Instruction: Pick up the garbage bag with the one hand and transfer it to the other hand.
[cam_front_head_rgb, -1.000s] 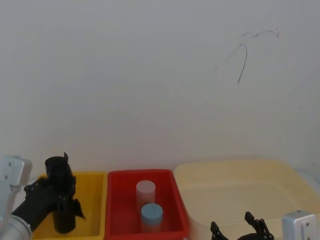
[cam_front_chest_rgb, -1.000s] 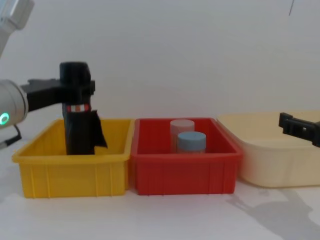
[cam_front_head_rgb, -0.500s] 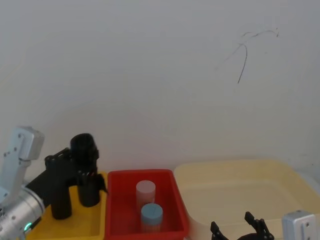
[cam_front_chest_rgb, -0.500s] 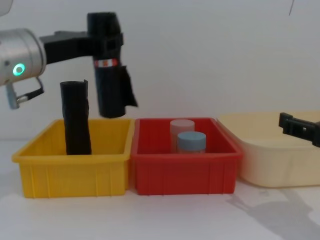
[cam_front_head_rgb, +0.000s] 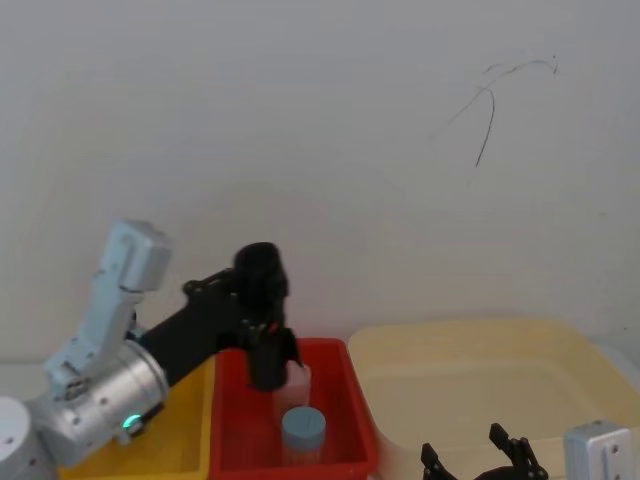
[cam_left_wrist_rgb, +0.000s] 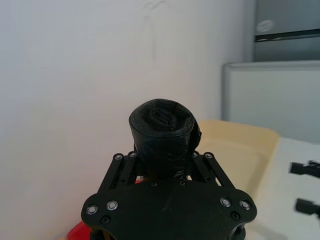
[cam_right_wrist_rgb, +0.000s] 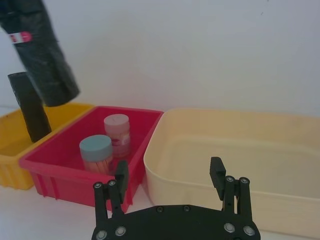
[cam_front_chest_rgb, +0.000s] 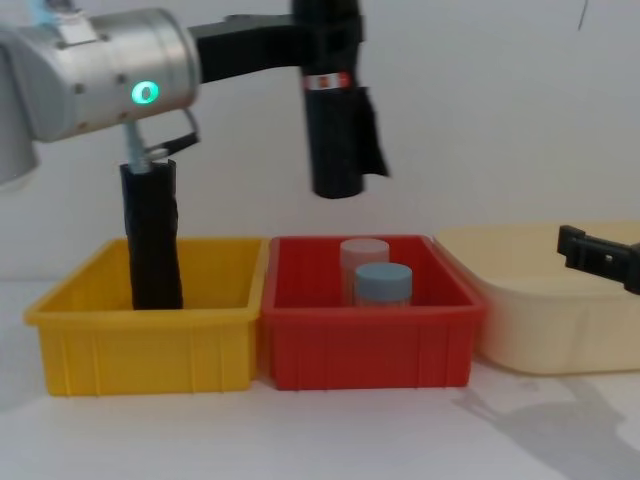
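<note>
Garbage bag, a black rolled plastic cylinder (cam_front_chest_rgb: 335, 140), seemed light yet stiff; the left claw (cam_front_chest_rgb: 328, 40) pinched its top, leaving the lower half for the spread right claw (cam_right_wrist_rgb: 169, 167).

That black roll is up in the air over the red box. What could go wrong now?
The left gripper holds the garbage bag near its top end only; it could slip and drop onto the jars in the red bin below. Its loose flap might snag on the right gripper, whose jaws stand open, at handover.
</note>
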